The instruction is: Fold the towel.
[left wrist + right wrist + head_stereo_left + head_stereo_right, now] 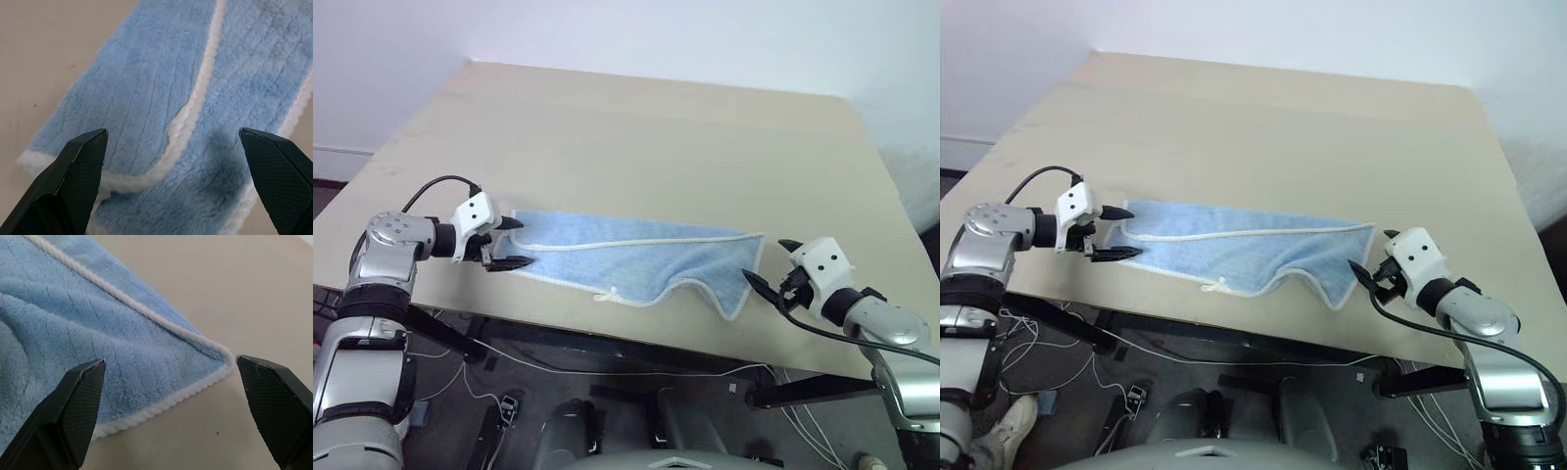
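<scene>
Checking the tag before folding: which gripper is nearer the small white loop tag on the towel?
Left. The left gripper sits at the light blue terry-cloth towel's left end; the right gripper hovers off its right corner, farther from the small white loop tag.

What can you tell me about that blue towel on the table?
The towel is light blue, fluffy terry cloth with white corded edging and a small white loop tag on its near edge. It lies lengthwise along the near edge of the beige table, folded over with one layer on another, the near side rumpled and wavy. The open left end effector and open right end effector sit at its two ends; neither grips it.
</scene>
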You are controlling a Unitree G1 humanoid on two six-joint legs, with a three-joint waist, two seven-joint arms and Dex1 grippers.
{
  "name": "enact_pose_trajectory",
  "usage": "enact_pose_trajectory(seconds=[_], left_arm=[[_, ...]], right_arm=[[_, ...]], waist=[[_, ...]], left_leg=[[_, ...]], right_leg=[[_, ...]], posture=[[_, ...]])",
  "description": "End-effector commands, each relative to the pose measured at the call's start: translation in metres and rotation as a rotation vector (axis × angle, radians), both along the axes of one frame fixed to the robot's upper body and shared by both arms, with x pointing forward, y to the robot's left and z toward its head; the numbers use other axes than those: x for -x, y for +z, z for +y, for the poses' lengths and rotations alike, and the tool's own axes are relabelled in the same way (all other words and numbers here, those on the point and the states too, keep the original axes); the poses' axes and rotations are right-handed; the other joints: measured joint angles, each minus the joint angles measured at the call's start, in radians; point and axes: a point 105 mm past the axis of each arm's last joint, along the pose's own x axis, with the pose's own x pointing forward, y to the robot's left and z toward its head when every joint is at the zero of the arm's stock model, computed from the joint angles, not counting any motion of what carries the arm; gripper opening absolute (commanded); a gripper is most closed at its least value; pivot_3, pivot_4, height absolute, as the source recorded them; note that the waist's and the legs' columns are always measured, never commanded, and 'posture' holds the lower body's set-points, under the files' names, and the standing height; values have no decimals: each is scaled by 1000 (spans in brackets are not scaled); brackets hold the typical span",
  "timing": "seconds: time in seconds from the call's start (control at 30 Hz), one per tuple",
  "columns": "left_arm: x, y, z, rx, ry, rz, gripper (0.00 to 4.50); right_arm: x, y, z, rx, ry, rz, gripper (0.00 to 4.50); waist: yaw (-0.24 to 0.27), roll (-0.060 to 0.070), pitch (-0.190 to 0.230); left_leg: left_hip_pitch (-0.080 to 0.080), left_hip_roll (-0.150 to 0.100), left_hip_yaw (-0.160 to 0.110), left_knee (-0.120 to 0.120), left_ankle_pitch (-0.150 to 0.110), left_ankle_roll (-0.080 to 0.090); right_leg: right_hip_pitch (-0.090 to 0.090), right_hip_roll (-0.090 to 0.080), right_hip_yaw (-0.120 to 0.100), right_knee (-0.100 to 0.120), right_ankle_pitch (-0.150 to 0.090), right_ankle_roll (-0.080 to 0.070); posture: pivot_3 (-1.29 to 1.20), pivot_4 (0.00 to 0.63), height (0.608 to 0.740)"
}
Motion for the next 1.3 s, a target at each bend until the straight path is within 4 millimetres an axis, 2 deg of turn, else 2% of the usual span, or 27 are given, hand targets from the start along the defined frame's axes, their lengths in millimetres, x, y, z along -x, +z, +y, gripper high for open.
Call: enact_pose_trajectory(seconds=[0.03, 0.2, 0.37, 0.63, 0.83, 1.13, 1.3], left_arm=[[0, 6, -6, 23, -15, -28, 4493], [3, 1, -2, 13, -3, -18, 4493], [1, 5, 0, -14, 3, -53, 4493], [-10, 17, 10, -133, -4, -152, 4493], [-19, 21, 21, -303, -28, -224, 4493], [-25, 27, 18, -386, -96, -230, 4493], [-21, 17, 9, -389, -166, -161, 4493]], right_arm=[[-2, 13, 3, -3, 7, -59, 4495], [-3, 14, 7, -8, 17, -65, 4495], [-8, 16, 11, -7, 37, -75, 4495], [-21, 17, 19, -21, 61, -101, 4495], [-24, 14, 23, -34, 57, -113, 4495], [-16, 4, 34, -87, 20, -120, 4495], [-9, -1, 37, -108, -6, -117, 4495]], waist=[[0, 0, 0], [0, 0, 0], [0, 0, 0], [2, -1, 0], [2, -1, 0], [1, -1, -1], [0, -1, -1]], left_leg=[[0, 0, 0, 0, 0, 0], [0, 0, 0, 0, 0, 0], [0, 0, 0, 0, 0, 0], [0, 0, 0, 1, 0, 0], [0, 0, 1, 1, 0, 0], [0, 0, 1, 1, 0, 0], [0, 0, 1, 1, 0, 0]], right_leg=[[0, 0, 0, 0, 0, 0], [0, 0, 0, 0, 0, 0], [0, 0, 0, 0, 0, 0], [0, 0, 0, 0, 0, 0], [1, 0, 0, 0, 0, 0], [0, 0, 0, 1, 0, 0], [0, 0, -1, 1, 0, 0]], posture=[[0, 150, 722], [0, 150, 722], [0, 150, 722], [0, 150, 722], [0, 150, 722], [0, 150, 722], [0, 150, 722]])
